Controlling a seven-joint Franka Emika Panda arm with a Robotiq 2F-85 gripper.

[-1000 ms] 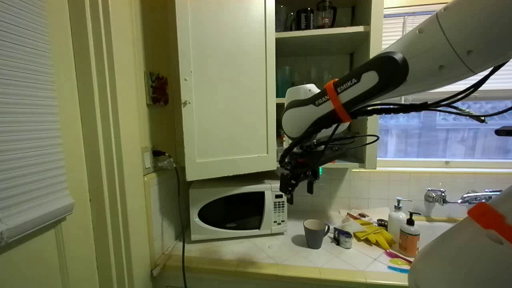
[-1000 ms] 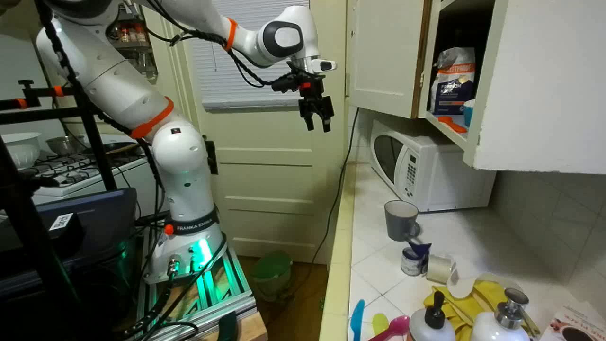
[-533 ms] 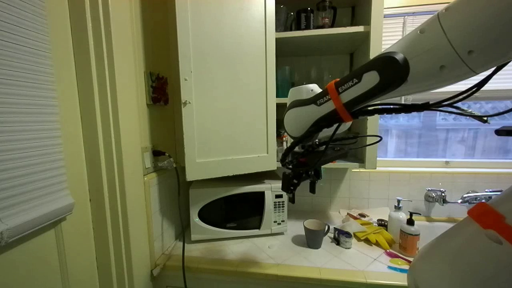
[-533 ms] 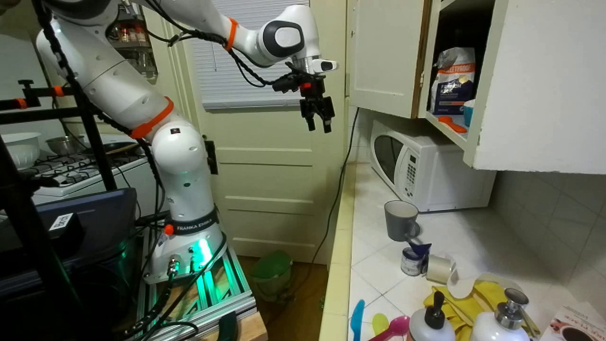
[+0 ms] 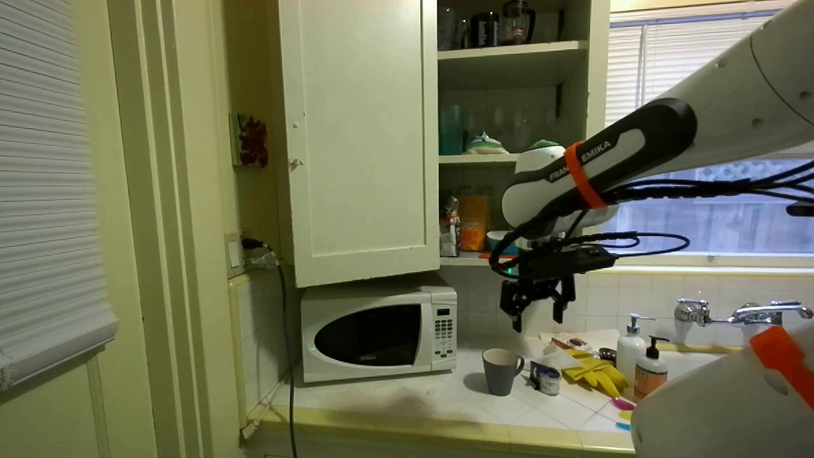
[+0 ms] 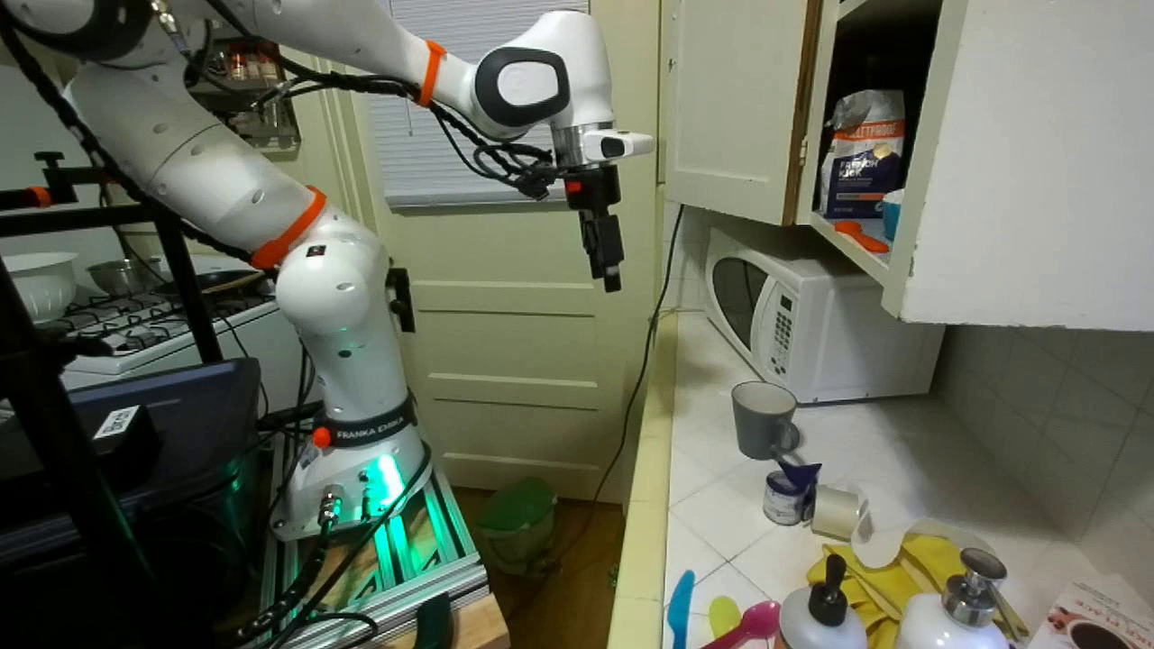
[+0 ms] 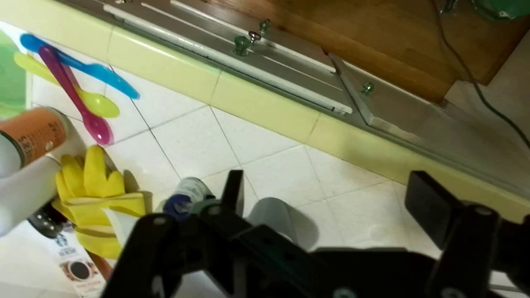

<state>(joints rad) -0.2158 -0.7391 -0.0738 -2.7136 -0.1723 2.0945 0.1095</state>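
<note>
My gripper [image 5: 538, 323] hangs open in the air, its fingers pointing down, with nothing between them. In the wrist view the two black fingers [image 7: 430, 207] stand wide apart over the white tiled counter. Nearest below is a grey mug [image 5: 500, 375], upright on the counter; the gripper does not touch it. Part of that mug [image 7: 269, 213] shows beside the left finger in the wrist view, the rest hidden behind the gripper. A small tin with a dark blue piece [image 6: 783, 498] stands beside the mug. In an exterior view the gripper [image 6: 610, 281] appears nearly edge-on.
A white microwave [image 5: 375, 337] sits under an open cabinet door [image 5: 362, 127]. Shelves [image 5: 509, 159] hold glasses and bags. Yellow gloves [image 7: 99, 194], soap bottles [image 5: 650, 381] and coloured utensils [image 7: 76, 87] lie toward the sink. The counter has a yellow edge [image 7: 265, 107].
After barely moving at first, the arm has swung away from the microwave and come lower. The gripper has turned, showing wider in one exterior view and edge-on in another. It stays open.
</note>
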